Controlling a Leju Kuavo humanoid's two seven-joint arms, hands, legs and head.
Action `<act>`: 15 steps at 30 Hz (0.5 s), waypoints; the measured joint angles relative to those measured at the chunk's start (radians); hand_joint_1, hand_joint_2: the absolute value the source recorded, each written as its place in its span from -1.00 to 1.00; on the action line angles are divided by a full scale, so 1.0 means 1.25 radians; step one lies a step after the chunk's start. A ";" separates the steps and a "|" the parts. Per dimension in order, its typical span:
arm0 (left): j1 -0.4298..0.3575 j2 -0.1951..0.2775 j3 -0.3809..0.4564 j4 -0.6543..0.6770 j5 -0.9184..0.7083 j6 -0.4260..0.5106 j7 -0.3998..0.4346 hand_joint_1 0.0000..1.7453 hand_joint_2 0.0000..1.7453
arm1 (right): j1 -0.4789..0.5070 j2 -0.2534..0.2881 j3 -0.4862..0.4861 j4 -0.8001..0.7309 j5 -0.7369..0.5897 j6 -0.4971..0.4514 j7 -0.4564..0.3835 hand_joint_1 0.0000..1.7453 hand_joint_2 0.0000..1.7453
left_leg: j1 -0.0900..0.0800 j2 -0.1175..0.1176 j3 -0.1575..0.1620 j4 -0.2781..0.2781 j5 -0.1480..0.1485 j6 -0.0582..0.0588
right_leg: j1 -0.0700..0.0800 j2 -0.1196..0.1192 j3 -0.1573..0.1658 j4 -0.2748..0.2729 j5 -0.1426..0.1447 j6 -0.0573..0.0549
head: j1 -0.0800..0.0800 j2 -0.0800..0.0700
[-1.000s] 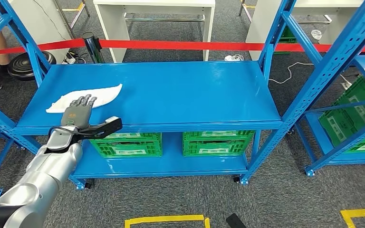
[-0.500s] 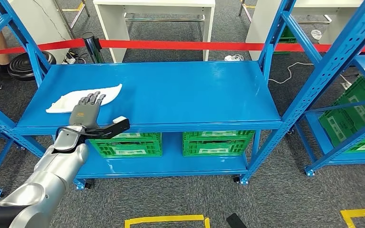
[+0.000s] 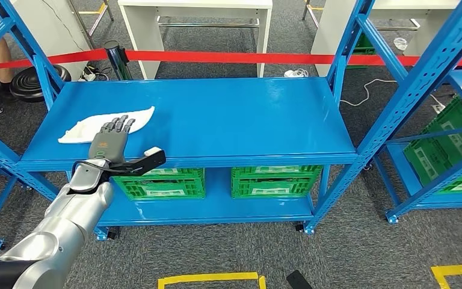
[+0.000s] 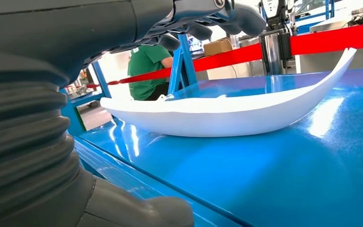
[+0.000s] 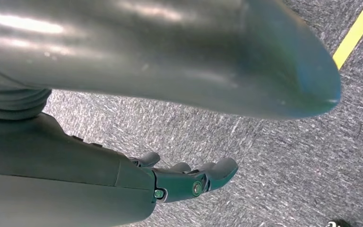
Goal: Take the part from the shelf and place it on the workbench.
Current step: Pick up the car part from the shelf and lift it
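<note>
Blue shelf [image 3: 216,120], white part [image 3: 105,124] waiting.
Left robot hand [image 3: 109,141] has crept to the right, fingers spread above the part (nothing gripped); right robot hand [image 5: 189,182] hangs empty.

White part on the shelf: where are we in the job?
Nothing is finished yet. The white part lies on the blue shelf. The left robot hand is open, fingers over the part's near edge, not gripping. Left: grip, lift, carry to the workbench. The right robot hand hangs over the floor.

The white, curved, boat-like part [image 3: 108,124] lies flat on the blue shelf [image 3: 228,120] near its left front corner.
</note>
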 joint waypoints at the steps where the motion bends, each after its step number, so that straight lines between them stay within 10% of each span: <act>1: 0.000 -0.001 0.000 0.001 0.000 0.000 0.001 -1.00 1.00 | 0.000 0.000 -0.001 0.000 0.000 0.000 -0.001 -1.00 -1.00 | 0.000 0.000 0.000 0.000 0.000 0.000 | 0.000 0.000 0.000 0.000 0.000 0.000 | 0.000 0.000; 8: -0.006 -0.002 -0.013 0.003 -0.004 -0.001 0.023 -1.00 1.00 | 0.000 0.000 -0.008 0.000 -0.001 0.001 -0.006 -1.00 -1.00 | 0.000 0.000 0.000 0.000 0.000 0.000 | 0.000 0.000 0.000 0.000 0.000 0.000 | 0.000 0.000; 12: -0.028 -0.002 -0.015 0.002 0.002 0.002 0.007 -1.00 -1.00 | 0.001 0.000 -0.012 0.000 -0.002 0.000 -0.007 -1.00 -1.00 | 0.000 0.000 0.000 0.000 0.000 0.000 | 0.000 0.000 0.000 0.000 0.000 0.000 | 0.000 0.000; 15: -0.040 -0.002 -0.014 0.002 0.012 0.000 -0.018 -1.00 -1.00 | 0.002 0.000 -0.013 0.000 0.001 0.000 -0.005 -1.00 -1.00 | 0.000 0.000 0.000 0.000 0.000 0.000 | 0.000 0.000 0.000 0.000 0.000 0.000 | 0.000 0.000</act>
